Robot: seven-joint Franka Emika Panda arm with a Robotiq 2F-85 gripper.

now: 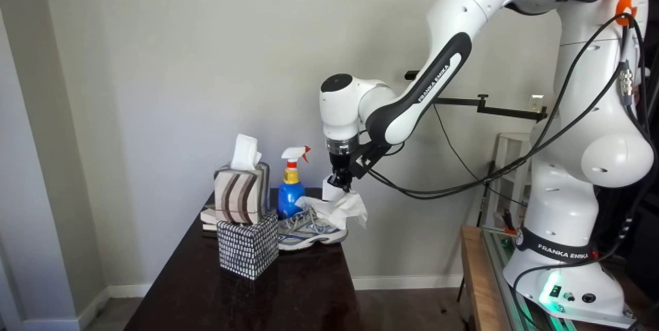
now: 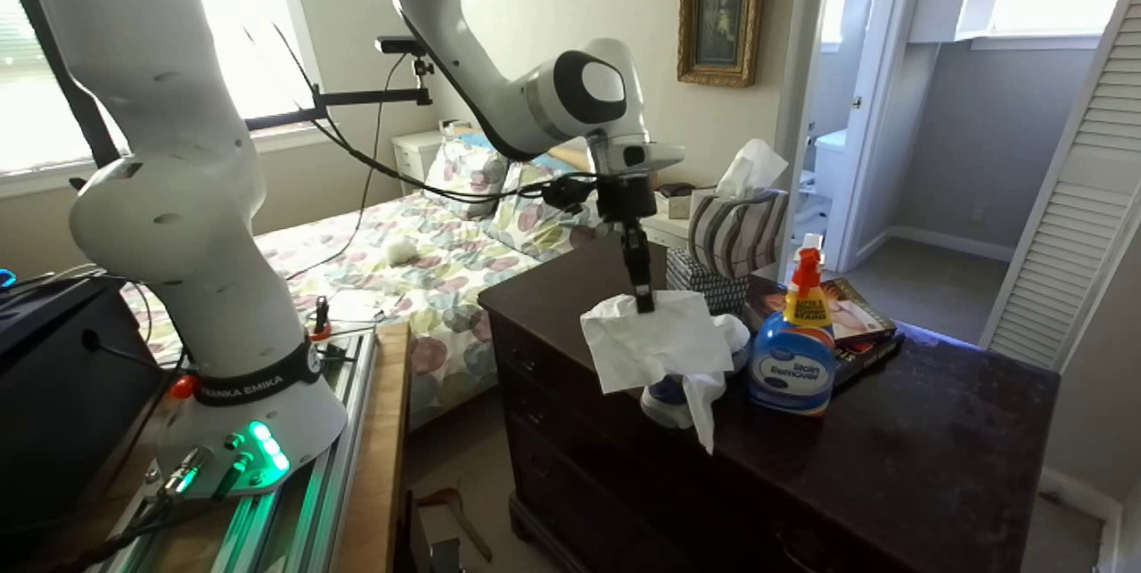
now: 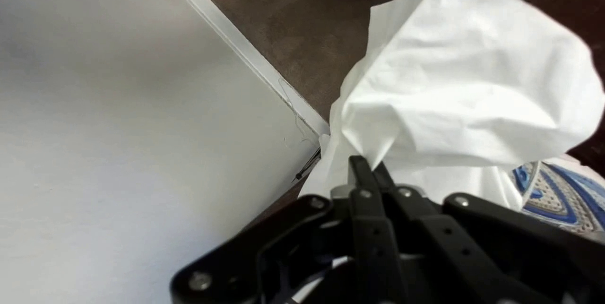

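Near the centre of the frame in an exterior view, the gripper is pointing downward and pinching a white tissue, which is drooping below and to both sides of the tips. In the wrist view the fingers are pressing together at lower centre, a fold of tissue is running in at their ends, and the rest is spreading toward the upper right.

Just below the tissue a running shoe is sitting on a dark dresser. Beside it a blue stain remover bottle is standing upright, and farther left in that frame a striped tissue box is resting on a black-and-white patterned box.

Judging by its look, the tissue is weighing next to nothing and behaving limply, probably tearing under a sharp tug. A gathered fold, like the one being pinched, is likely offering a surer hold than a single thin edge.

The tissue is hiding part of the shoe in both exterior views, so whether it is touching the shoe or hanging just above is escaping the eye. Nor is the number of layers showing.
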